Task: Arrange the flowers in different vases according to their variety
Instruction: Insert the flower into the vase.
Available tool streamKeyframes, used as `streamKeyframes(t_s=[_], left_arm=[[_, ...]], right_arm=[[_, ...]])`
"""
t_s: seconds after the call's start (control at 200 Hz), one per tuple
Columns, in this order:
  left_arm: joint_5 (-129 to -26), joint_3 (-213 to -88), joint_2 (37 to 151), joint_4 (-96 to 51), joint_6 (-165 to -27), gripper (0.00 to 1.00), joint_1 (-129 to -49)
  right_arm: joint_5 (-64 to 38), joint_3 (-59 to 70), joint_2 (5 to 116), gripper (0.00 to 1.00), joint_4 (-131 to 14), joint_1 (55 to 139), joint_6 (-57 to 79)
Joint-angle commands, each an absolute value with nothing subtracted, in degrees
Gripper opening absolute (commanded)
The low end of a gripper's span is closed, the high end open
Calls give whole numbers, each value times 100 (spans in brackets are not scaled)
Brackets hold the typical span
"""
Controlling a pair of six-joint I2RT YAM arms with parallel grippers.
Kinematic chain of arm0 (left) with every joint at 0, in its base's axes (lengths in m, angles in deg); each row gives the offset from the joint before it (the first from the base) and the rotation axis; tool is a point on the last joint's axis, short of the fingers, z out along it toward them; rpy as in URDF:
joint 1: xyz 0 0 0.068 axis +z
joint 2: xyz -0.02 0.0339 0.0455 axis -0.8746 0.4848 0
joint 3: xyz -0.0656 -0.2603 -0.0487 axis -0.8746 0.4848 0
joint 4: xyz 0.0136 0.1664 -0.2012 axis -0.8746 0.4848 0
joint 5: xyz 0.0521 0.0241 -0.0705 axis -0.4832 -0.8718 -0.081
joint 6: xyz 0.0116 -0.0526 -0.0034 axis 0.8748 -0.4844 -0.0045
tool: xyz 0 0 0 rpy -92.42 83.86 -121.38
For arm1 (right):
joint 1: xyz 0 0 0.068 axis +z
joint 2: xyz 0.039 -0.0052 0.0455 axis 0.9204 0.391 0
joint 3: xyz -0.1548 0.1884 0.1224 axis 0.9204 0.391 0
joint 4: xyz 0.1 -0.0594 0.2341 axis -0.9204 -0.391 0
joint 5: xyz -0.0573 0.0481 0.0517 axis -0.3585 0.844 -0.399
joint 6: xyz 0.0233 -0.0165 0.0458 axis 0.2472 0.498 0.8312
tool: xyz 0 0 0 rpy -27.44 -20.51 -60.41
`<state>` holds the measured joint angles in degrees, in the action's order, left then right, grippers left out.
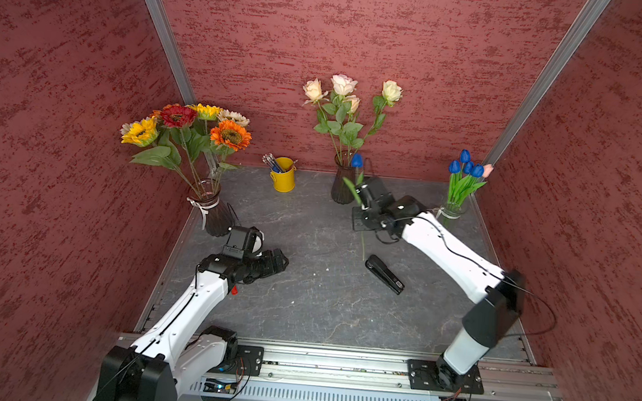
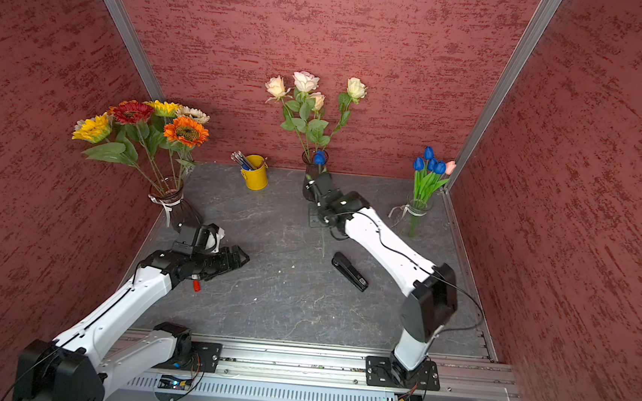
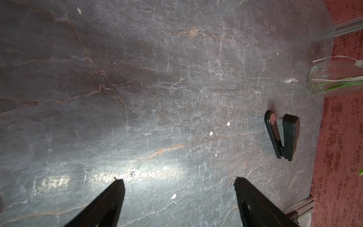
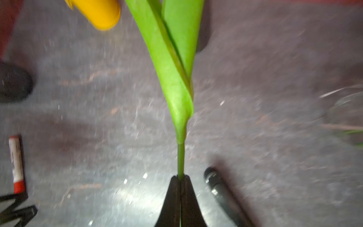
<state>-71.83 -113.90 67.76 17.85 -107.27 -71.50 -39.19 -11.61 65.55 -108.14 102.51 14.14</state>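
- My right gripper (image 1: 363, 194) is shut tight on the thin green stem of one blue tulip (image 1: 357, 160). In the right wrist view my two black tips press together on the stem.
- This tulip is up in the air, just in front of the plain dark vase (image 1: 342, 187). Its blue head is near that vase's rim, and its stem hangs down below my tips. I cannot tell if the end touches the table (image 1: 303, 306).
- My left gripper (image 3: 178, 181) is wide open and holds nothing. It hangs low over the bare table, near the ribbon vase (image 1: 210, 212).
- Done, I think: the sunflowers (image 1: 200, 125) all stand together in the dark ribbon vase on the left.
- Done, I think: the roses (image 1: 349, 94) stand together in the plain dark vase at the back.
- Nearly done: the other tulips (image 1: 467, 168), blue ones and one pink one, stand in the clear vase (image 1: 449, 211) in the right corner.
- Left to do: bring my blue tulip over to the clear vase and slide its stem in with its friends. Then let go.
- I see no other flower lying loose on the table, so this looks like the last one.
- The yellow bucket (image 1: 284, 175) and the black stapler (image 1: 384, 274) are not part of my job. The stapler lies close under the hanging stem, so I should lift before I swing across.
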Motion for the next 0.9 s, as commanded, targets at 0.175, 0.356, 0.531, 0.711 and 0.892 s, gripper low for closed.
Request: streamKeyframes(t_s=[0.175, 0.356, 0.531, 0.711, 0.892], left_arm=[[-7117, -11418, 7003, 1581, -10730, 92, -7131], [-7161, -11461, 7095, 1506, -10839, 92, -7137], [-7178, -11564, 7307, 1480, -10846, 93, -7137], [-7180, -11630, 7458, 1423, -10831, 92, -7137], [-7144, -11609, 7532, 1339, -10831, 93, -7137]], right_arm=[[-5128, 1432, 4828, 0, -5438, 8771, -1275], [-4813, 1279, 5373, 0, -4309, 7736, -1379], [-4703, 894, 5974, 0, -4028, 7164, -1354], [-4706, 867, 6242, 0, -3901, 6865, -1372], [-4775, 1262, 6390, 0, -3730, 6732, -1392]])
